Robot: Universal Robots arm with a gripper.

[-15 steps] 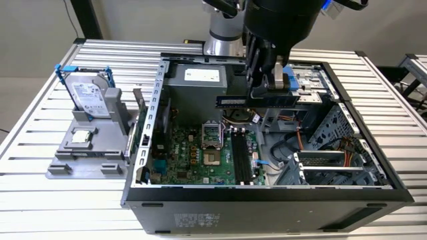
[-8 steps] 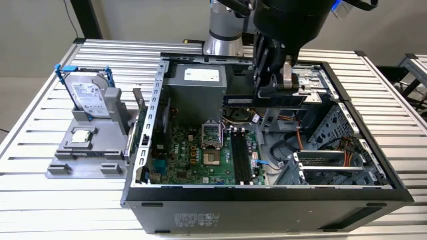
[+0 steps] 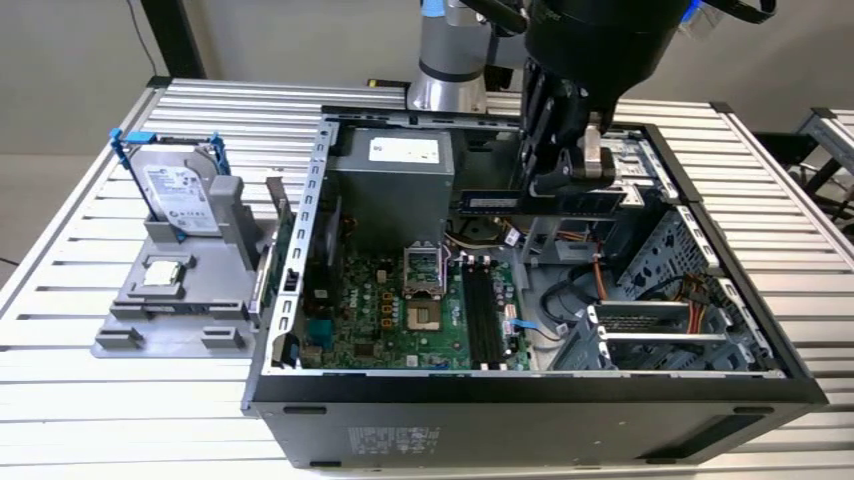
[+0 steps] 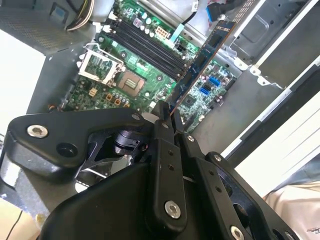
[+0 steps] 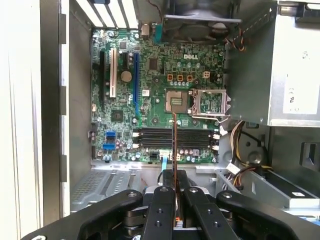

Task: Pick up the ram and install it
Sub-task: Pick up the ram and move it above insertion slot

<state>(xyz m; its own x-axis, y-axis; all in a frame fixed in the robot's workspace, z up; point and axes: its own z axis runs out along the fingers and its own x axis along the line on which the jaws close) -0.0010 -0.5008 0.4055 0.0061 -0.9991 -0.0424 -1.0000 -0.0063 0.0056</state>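
A: Where is the ram (image 3: pixel 523 201)?

B: Up in the air, over the open computer case (image 3: pixel 534 395). The gripper (image 5: pixel 176 186) has its two fingers squeezed tight on it, near its middle.

A: Is it in a slot?

B: No. It hangs above the green motherboard (image 5: pixel 150 75). In both wrist views the stick sticks out from the fingers and crosses over the long black slots (image 5: pixel 165 136). I think it lies crosswise to them, but that is hard to judge.

A: What is beside the case?

B: At the exterior view's left, a grey stand (image 3: pixel 174 305) sits on the metal table (image 3: pixel 67 250). A hard drive (image 3: pixel 180 185) in a blue frame stands upright on it. A small square chip (image 3: pixel 163 272) lies flat near it.
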